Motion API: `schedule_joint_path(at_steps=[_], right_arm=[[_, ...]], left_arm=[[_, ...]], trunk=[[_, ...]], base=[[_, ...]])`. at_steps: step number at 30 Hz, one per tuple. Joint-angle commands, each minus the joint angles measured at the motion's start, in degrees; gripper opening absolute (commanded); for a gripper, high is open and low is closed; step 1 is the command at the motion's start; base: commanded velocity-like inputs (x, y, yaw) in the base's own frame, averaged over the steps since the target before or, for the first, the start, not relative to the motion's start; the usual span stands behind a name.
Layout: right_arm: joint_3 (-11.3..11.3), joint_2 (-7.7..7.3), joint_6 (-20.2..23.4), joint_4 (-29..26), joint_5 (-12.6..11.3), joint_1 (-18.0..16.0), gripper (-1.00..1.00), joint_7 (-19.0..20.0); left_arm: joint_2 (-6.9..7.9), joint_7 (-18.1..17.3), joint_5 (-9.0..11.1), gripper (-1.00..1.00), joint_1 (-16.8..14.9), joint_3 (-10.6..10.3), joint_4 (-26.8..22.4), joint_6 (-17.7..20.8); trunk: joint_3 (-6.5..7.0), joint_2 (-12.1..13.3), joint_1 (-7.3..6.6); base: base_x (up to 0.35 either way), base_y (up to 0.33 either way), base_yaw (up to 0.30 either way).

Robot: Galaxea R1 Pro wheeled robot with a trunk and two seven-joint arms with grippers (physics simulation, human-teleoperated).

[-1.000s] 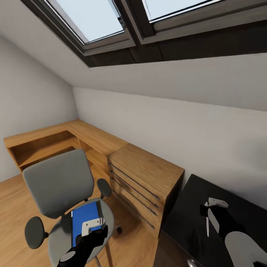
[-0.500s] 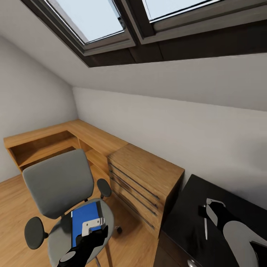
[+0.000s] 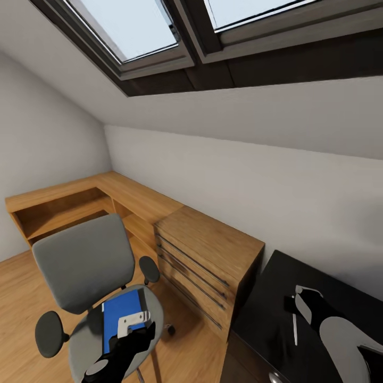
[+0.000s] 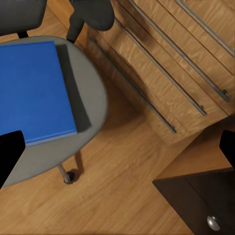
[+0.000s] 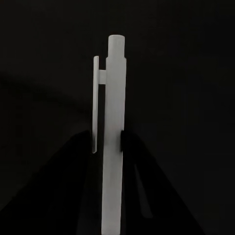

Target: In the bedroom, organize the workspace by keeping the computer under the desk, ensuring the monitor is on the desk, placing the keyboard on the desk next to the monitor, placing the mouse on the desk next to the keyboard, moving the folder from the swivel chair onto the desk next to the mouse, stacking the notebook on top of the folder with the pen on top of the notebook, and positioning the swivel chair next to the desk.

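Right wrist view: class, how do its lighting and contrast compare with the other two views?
Right wrist view: nearly black, the pale pen stands out sharply on the dark desk. Head view: bright, evenly lit, wide-angle bending around the skylights. Left wrist view: evenly lit, soft shadow beside the blue folder.

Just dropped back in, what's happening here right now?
The right end effector is over the black desk, with the pen between its fingers. The head view does not settle whether the pen is clamped or lying on the desktop. The left end effector hangs open above the swivel chair, over the blue flat item lying on the seat, not touching it. A light-wood chest stands between chair and desk.
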Motion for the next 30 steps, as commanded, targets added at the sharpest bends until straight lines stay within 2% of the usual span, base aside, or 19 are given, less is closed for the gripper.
schedule_joint_path(at_steps=[1,13,26,27,30], right_arm=[[-0.3,0.05,0.4,-0.1,0.3,-0.1,-1.00,0.0],[-0.3,0.15,0.4,0.0,0.4,-0.1,-1.00,0.0],[-0.2,0.22,0.4,0.0,0.4,-0.1,-1.00,0.0],[-0.2,0.20,0.4,0.0,0.4,-0.1,1.00,0.0],[-0.2,0.23,0.4,-0.1,0.4,-0.1,1.00,0.0]], left_arm=[[0.05,0.4,0.2,1.00,-0.1,-0.1,-0.1,0.1],[0.05,0.4,0.2,1.00,-0.1,-0.1,-0.2,-1.2],[0.05,0.4,0.2,1.00,-0.1,-0.1,-0.2,-1.2],[0.05,0.4,0.2,1.00,-0.1,-0.1,-0.2,-1.2],[0.05,0.4,0.2,1.00,-0.1,0.0,-0.2,-1.2]], trunk=[[-0.14,-0.1,0.04],[-2.11,-4.5,2.46],[-2.11,-4.5,2.46],[-2.11,-4.5,2.46],[-2.11,-4.5,2.46]], base=[[0.000,0.000,0.000],[0.000,0.000,0.000],[0.000,0.000,0.000],[0.000,0.000,0.000],[0.000,0.000,0.000]])
